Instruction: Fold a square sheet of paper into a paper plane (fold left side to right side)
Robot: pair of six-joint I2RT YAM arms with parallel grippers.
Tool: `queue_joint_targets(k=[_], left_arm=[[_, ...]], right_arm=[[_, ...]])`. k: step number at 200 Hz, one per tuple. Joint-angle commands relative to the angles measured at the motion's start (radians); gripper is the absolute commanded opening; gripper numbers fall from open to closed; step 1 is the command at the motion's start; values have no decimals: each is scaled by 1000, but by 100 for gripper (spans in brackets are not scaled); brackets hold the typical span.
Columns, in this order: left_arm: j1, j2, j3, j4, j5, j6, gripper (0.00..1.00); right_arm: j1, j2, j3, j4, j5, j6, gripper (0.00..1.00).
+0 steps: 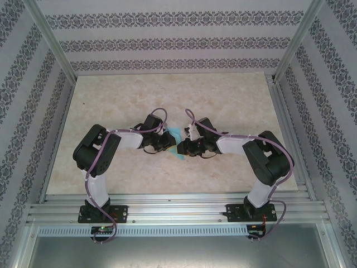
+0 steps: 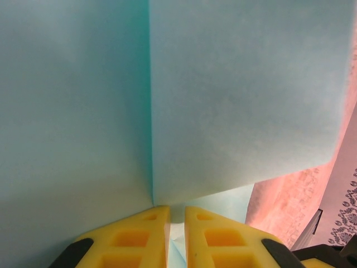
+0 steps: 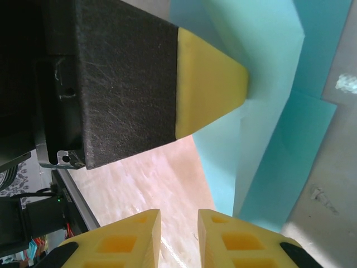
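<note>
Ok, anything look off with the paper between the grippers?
No tears seen. The folded paper shows layer edges staggered, not flush, in the right wrist view, so the fold may be slightly askew. The left gripper rests on it; the right gripper stands open, empty.

My counter (image 1: 167, 95) is a pale, marbled beige slab under even light. Behind it and to both its sides stand white walls (image 1: 167, 44) with grey ornamental bands. Aluminium posts (image 1: 53, 42) rise from its far corners; ribbed aluminium rails (image 1: 178, 207) line its near edge.
</note>
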Motion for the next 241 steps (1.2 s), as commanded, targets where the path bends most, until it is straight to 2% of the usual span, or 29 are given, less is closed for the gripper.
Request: queue_joint_targets(k=[1,241], left_arm=[[-15,67,-20,-96,-95,35,17],[-13,82,-10,-109,-99,41,17]], right_arm=[[2,23,1,20,0,-13,24],[2,80,45,-90,43,-92,23]])
